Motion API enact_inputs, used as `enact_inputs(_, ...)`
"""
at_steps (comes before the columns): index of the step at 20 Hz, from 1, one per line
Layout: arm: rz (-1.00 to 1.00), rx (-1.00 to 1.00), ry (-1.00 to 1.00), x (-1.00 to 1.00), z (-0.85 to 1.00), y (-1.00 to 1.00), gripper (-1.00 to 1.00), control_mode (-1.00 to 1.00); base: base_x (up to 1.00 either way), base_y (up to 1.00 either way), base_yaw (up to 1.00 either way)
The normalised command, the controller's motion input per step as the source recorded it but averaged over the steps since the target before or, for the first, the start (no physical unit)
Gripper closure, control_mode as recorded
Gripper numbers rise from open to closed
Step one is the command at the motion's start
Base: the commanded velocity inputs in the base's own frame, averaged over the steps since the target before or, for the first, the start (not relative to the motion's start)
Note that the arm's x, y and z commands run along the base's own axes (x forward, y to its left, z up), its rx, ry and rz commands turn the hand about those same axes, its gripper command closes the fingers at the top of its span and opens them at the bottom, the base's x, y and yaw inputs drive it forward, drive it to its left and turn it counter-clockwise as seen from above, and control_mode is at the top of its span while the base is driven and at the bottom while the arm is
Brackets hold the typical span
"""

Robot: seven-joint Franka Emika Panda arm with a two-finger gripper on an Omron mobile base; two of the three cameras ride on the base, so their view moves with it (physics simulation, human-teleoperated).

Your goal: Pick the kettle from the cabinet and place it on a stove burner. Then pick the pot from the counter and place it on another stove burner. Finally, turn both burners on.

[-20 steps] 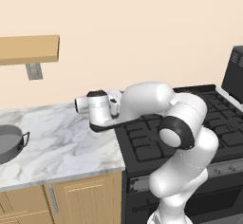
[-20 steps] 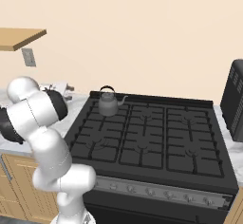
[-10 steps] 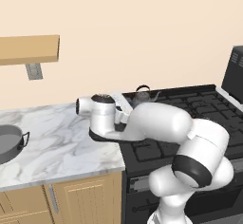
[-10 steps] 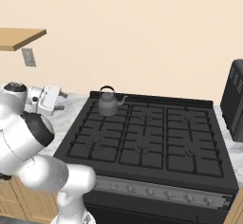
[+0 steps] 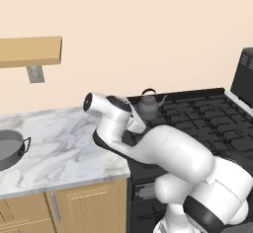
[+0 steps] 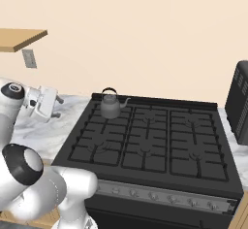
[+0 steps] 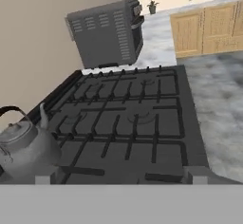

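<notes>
The dark grey kettle [image 5: 148, 104] [image 6: 111, 105] stands upright on the back-left stove burner [image 6: 112, 116]; it also sits at the lower left of the hand view [image 7: 23, 147]. My gripper [image 6: 58, 106] [image 7: 119, 176] hovers over the counter [image 5: 59, 140] just left of the stove. It points across the cooktop, open and holding nothing, a short way from the kettle. The wide grey pot [image 5: 9, 148] rests on the counter at the far left, apart from the arm. The tan cabinet shelf [image 5: 29, 52] [image 6: 22, 38] hangs on the wall above.
The other burners [image 6: 145, 150] carry nothing. Knobs [image 6: 150, 196] line the stove's front panel. A dark boxy appliance [image 6: 240, 102] [image 7: 107, 33] stands right of the stove. My own bulky arm [image 5: 168, 153] lies low across the stove's front left corner. Wooden drawers [image 5: 84, 207] sit under the counter.
The arm's elbow has swung down and forward across the stove's front corner, while the hand stayed over the counter edge. The kettle has not moved and the gripper stays open.
</notes>
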Motion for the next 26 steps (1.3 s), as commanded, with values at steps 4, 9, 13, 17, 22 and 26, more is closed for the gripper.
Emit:
enact_inputs(4, 0.09, 0.27, 0.03, -0.06, 0.00, 0.24, -1.00, -1.00, 0.00, 0.00, 0.00)
enact_inputs(9, 0.06, 0.03, 0.01, -0.01, -0.02, 0.24, -1.00, -1.00, 0.00, 0.00, 0.00)
enact_inputs(13, 0.00, 0.00, -0.02, -0.05, 0.00, 0.03, -1.00, -1.00, 0.00, 0.00, 0.00)
enact_inputs(17, 0.00, 0.00, 0.00, 0.00, 0.00, 0.00, -1.00, 1.00, -0.31, 0.47, 0.00)
enact_inputs(22, 0.00, 0.00, 0.00, 0.00, 0.00, 0.00, -1.00, 1.00, -0.21, 0.58, 0.00)
enact_inputs(26, 0.00, 0.00, 0.00, 0.00, 0.00, 0.00, -1.00, 1.00, -0.12, 0.59, 0.00)
